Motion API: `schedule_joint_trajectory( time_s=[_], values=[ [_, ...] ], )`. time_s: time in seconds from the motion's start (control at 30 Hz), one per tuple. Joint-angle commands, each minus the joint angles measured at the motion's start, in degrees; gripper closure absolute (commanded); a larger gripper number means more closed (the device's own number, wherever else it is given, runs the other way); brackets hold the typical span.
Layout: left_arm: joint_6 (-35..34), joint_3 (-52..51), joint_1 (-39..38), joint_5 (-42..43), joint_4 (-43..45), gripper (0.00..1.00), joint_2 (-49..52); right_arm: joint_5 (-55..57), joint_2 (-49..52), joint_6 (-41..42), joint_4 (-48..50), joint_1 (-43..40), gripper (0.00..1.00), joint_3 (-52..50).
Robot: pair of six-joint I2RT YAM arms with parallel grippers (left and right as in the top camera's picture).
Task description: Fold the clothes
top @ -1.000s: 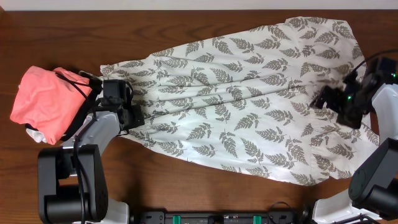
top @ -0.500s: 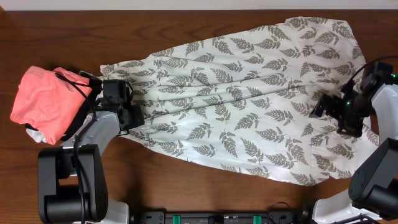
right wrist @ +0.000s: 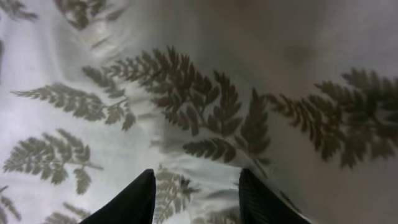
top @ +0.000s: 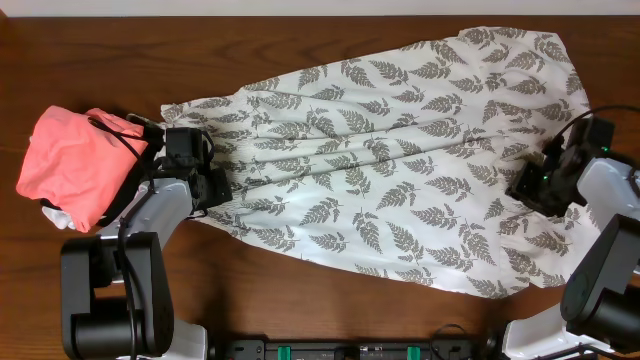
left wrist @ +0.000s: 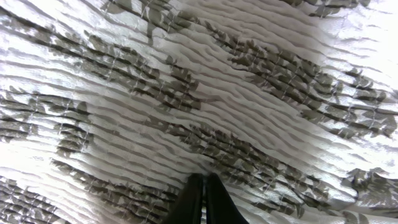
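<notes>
Nearest the arms, the left gripper (left wrist: 202,185) was closed at the shirred bodice end of the fern-print dress (top: 380,170), whether on cloth could not be told, and the right gripper (right wrist: 198,180) stood with jaws apart over the skirt near the hem. The dress lay spread flat on the table (top: 90,60), running from left to right. Judged thin, light and limp, it should be pinched at hem corners or the firmer shirred band, not mid-panel.
</notes>
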Motion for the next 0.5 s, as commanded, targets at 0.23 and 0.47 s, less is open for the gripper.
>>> schedule_joint_trajectory(
  time_s=[0.23,0.47],
  values=[
    [-0.09,-0.98,0.66,-2.03,-1.66,0.94,1.88,0.20,3.15,0.74,19.32,0.20,0.63,-4.39],
    [-0.09,-0.98,0.66,-2.03,-2.14,0.93,1.88,0.15,9.92,0.74,32.11,0.20,0.63,-4.37]
  ],
)
